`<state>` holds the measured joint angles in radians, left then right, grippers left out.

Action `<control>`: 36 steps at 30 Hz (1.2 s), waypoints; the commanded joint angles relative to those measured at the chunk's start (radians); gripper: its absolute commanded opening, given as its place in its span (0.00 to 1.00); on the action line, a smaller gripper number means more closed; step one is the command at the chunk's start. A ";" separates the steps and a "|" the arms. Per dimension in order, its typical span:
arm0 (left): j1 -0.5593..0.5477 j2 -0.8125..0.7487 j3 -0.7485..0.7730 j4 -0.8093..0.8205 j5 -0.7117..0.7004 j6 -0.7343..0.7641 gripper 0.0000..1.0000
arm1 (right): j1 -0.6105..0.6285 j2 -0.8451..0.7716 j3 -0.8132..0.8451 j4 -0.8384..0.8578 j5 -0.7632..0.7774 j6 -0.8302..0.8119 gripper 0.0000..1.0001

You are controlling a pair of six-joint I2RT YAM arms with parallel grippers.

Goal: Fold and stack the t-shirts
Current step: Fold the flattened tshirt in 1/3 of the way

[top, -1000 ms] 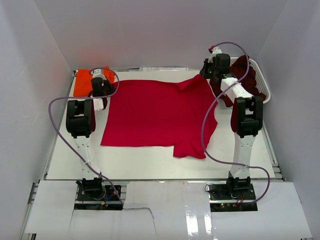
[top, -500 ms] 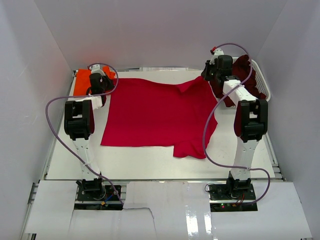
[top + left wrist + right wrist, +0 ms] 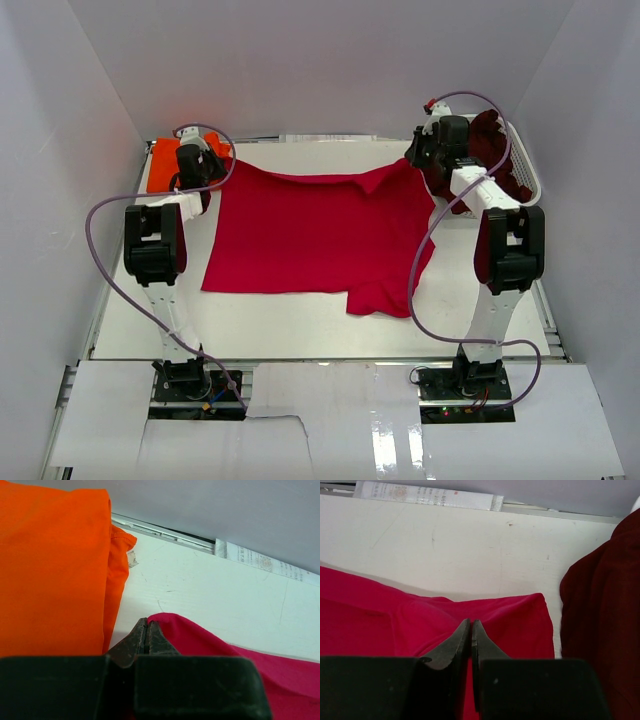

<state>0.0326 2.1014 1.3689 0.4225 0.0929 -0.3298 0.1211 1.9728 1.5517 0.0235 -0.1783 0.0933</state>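
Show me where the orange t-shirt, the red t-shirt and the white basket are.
orange t-shirt point(image 3: 50, 570), left wrist view, on its flat top side.
red t-shirt point(image 3: 310, 235), top external view, on the middle of its body.
white basket point(image 3: 530, 172), top external view, on its right rim.

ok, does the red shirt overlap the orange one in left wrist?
No: bare table separates the orange t-shirt from the corner of the red t-shirt.
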 commanded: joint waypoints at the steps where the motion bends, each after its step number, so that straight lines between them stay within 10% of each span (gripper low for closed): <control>1: -0.003 -0.093 -0.016 -0.013 -0.012 0.011 0.00 | 0.005 -0.071 -0.012 0.038 0.013 -0.009 0.08; 36: -0.002 -0.241 -0.211 -0.016 0.001 -0.025 0.00 | 0.005 -0.238 -0.260 0.101 0.033 0.006 0.08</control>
<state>0.0315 1.9408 1.1702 0.3958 0.0864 -0.3561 0.1211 1.7939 1.3174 0.0788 -0.1524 0.0978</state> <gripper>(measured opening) 0.030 0.081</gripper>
